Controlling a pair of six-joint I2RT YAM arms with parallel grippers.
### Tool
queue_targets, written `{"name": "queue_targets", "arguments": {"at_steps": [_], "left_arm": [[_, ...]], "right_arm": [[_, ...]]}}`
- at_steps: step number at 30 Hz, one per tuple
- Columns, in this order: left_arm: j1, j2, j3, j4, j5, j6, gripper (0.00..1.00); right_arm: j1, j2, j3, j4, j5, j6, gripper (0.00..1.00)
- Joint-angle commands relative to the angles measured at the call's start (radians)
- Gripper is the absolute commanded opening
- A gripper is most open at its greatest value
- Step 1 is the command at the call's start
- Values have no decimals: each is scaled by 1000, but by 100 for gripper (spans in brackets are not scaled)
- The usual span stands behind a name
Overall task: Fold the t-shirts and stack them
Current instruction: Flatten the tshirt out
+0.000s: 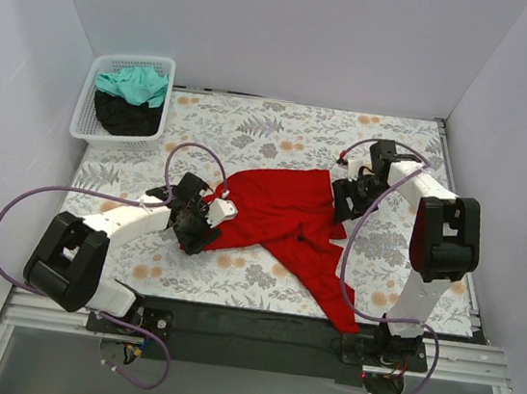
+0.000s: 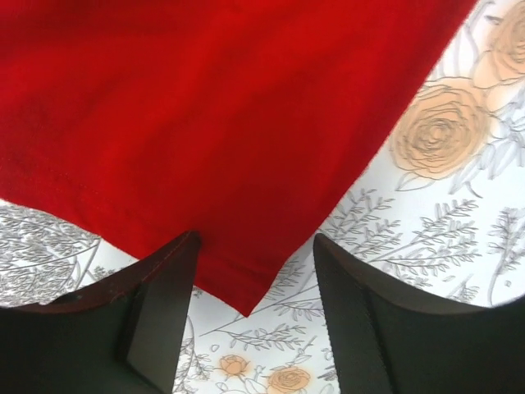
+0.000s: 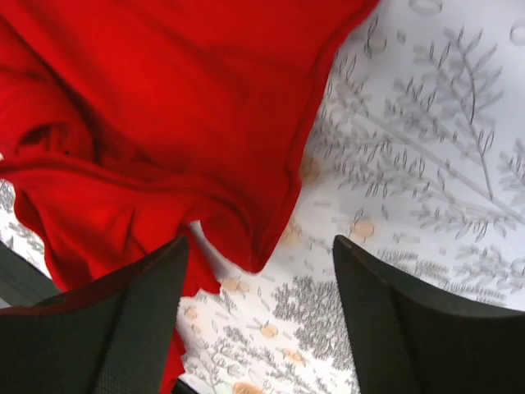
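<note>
On the grey-and-orange floral-print cloth (image 1: 282,127), the bright red short-sleeved t-shirt (image 1: 276,213) lies crumpled at centre. The left gripper (image 2: 256,240) and right gripper (image 3: 261,242) each stand wide open astride a shirt corner. Best pinch both deeply, then draw apart evenly.

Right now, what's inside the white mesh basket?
A crumpled teal-green t-shirt lies on top of a black t-shirt in the white mesh basket. Anything beneath the black one is covered and cannot be seen.
</note>
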Motion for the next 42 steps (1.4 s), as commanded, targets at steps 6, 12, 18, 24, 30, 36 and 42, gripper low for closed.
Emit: {"name": "queue_targets", "arguments": {"at_steps": [6, 12, 18, 24, 30, 36, 42], "left_arm": [[18, 46, -83, 99, -215, 126, 27], [154, 112, 2, 128, -228, 269, 18], [373, 169, 101, 169, -151, 459, 13], [394, 233, 246, 199, -48, 449, 31], [417, 264, 519, 29, 131, 233, 58], [417, 296, 588, -90, 130, -134, 63], [417, 268, 501, -97, 73, -479, 59]], "right_arm": [[35, 139, 57, 19, 8, 3, 52], [30, 99, -74, 24, 159, -109, 1], [-36, -126, -309, 7, 305, -317, 1], [-11, -382, -436, -190, 253, -537, 1], [-103, -381, -168, -338, 60, -571, 86], [-246, -118, 168, -322, -17, -408, 80], [-266, 63, 335, -217, 98, -303, 74]]}}
